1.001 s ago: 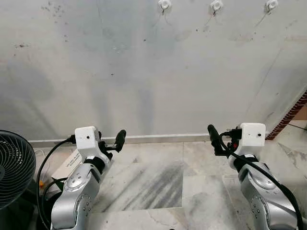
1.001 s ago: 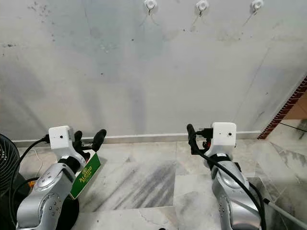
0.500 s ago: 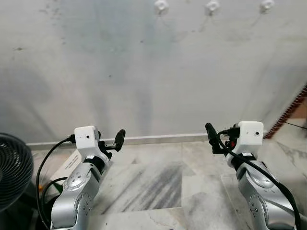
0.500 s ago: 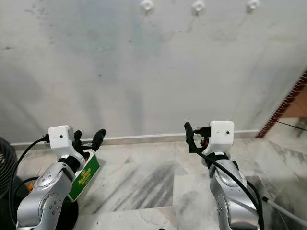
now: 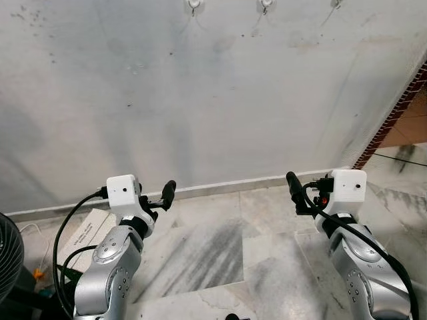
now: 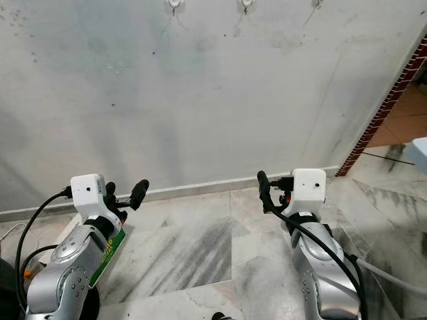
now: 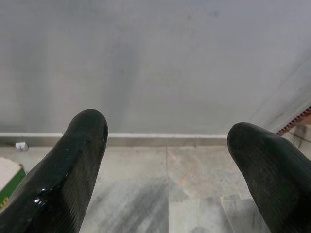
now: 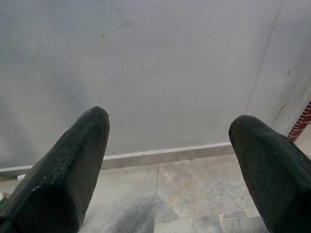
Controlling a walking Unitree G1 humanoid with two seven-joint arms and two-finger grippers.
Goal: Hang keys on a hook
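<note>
Three small white hooks sit high on the grey wall: one hook (image 5: 194, 5), a second hook (image 5: 265, 5) and a third hook (image 5: 335, 3) at the frame's top edge. My left gripper (image 6: 127, 190) is held low in front of me, pointing at the wall's base. It is open, and its wrist view shows nothing between the fingers (image 7: 73, 160). My right gripper (image 5: 291, 181) is held the same way on the right. It is open too, with bare wall and floor between its fingers (image 8: 77, 160).
A black fan (image 5: 7, 257) stands at the far left, next to a box with a green side (image 6: 107, 248) and cables on the marble floor (image 5: 220, 247). A white skirting (image 5: 233, 183) runs along the wall. A brick edge (image 5: 393, 113) and an opening lie to the right.
The whole picture has shifted, so the camera moved. The hooks now sit further left and higher in frame, and the fan has slid mostly out on the left. Both arms keep their pose.
</note>
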